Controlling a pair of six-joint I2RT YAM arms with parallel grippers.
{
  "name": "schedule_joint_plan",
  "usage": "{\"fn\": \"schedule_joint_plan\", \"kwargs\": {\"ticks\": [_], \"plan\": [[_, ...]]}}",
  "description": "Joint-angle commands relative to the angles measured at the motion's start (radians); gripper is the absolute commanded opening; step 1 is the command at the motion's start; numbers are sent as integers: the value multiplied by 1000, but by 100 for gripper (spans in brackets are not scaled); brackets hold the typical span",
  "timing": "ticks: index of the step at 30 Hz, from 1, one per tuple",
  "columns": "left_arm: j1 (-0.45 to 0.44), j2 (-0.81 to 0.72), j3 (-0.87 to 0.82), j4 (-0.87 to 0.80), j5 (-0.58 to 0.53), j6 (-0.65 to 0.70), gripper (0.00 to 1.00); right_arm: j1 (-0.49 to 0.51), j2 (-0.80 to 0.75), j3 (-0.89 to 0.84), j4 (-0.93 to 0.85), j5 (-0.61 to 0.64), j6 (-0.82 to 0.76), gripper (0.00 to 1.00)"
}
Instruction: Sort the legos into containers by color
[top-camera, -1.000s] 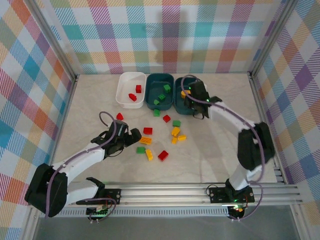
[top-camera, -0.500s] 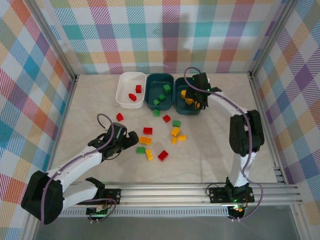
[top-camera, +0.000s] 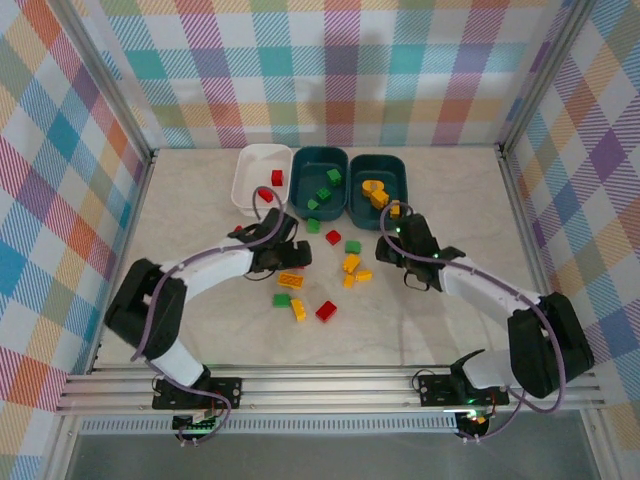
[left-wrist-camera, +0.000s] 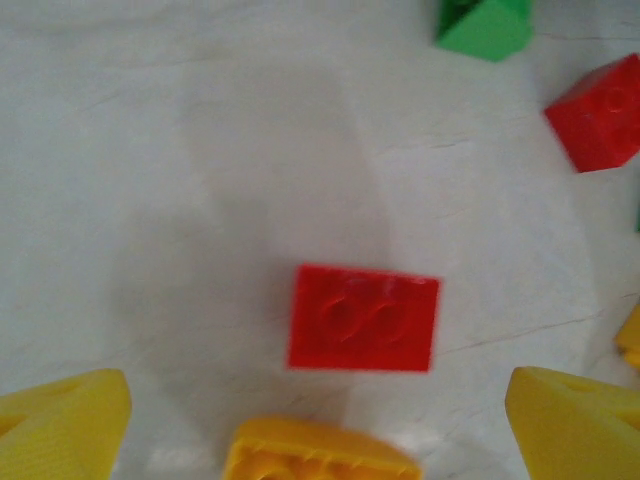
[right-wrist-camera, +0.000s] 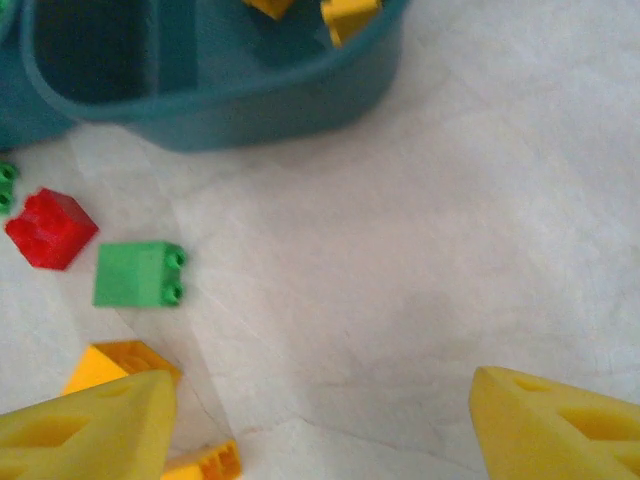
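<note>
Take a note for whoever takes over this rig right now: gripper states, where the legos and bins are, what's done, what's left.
Left gripper: open, empty, above a loose red brick.
Right gripper: open, empty, over bare table near the right teal bin.
Done: reds in the white bin, greens in the middle teal bin, yellows in the right teal bin.
Left: roughly ten loose bricks, mixed colors, on the table in front of the bins.

Red, green and yellow legos (top-camera: 326, 311), a white bin (top-camera: 262, 148), two teal bins (top-camera: 320, 150), pastel plaid walls (top-camera: 330, 70).
</note>
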Motion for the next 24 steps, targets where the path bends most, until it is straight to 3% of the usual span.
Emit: {"fn": "schedule_joint_plan", "kwargs": {"ticks": [1,10,14,17,24], "plan": [[-13,89,93,-96,-33,72,96,8,-49,-65,134,40,61,78],[-32,286,253,-195,-57,141,75,8,-49,-75,130,64,90,79],[-35,318,277,-204,-65,156,60,8,-29,-71,136,50,98,79],[-37,307,281,-205,-76,161,43,8,-18,-66,133,45,100,78],[-37,212,327,-245,-49,203,40,8,5,-62,144,45,101,78]]}}
